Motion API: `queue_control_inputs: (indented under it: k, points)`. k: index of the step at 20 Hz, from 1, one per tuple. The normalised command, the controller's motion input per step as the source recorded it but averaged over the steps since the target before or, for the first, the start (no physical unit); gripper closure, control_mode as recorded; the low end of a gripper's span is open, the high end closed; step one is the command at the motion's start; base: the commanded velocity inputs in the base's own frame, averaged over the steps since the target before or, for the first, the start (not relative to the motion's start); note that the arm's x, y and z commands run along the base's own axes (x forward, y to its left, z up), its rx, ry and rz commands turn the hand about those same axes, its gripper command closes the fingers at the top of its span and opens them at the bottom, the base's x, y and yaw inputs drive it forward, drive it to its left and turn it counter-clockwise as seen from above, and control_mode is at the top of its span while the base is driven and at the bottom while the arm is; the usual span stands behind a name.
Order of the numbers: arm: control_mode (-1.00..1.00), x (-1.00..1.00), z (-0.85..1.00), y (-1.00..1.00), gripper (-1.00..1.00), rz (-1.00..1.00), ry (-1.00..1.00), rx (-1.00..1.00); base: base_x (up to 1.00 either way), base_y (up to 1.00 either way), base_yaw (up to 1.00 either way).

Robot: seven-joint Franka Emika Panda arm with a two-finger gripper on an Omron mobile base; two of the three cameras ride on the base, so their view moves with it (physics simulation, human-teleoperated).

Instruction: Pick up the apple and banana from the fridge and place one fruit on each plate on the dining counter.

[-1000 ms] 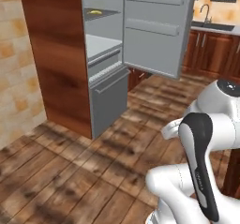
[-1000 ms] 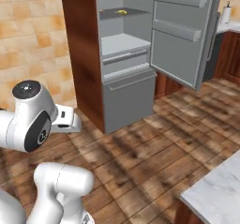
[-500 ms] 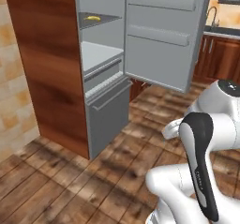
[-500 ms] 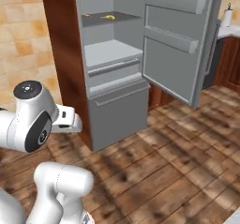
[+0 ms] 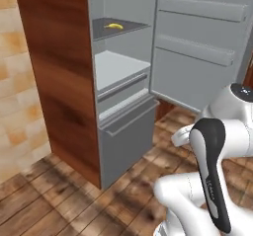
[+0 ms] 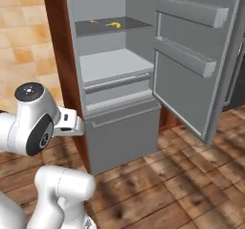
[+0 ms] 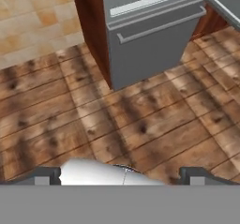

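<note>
We see the fridge point(image 5: 123, 82) standing open, tall and grey with a brown wooden side panel, its door point(image 6: 196, 55) swung wide; the banana point(image 6: 113, 25), small, curved and yellow, lies flat on the upper shelf point(image 6: 134, 24), about halfway back.

**Warm tile and worn planks**

A wooden plank floor point(image 7: 140, 124) runs through the room, brown boards with dark knots and pale worn streaks. The wall point(image 5: 20, 97) to the left is covered in square tiles of beige and orange tones. Light is even and soft, with a faint shadow on the boards.
</note>
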Motion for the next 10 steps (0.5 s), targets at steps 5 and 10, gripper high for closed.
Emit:
queue_control_inputs:
  k: [5,10]
  points:
    - [1.0,0.0,0.0,0.0,-1.0,0.0,0.0,0.0,0.97,-0.32,0.41]
    - [1.0,0.0,0.0,0.0,-1.0,0.0,0.0,0.0,0.89,-0.3,0.38]
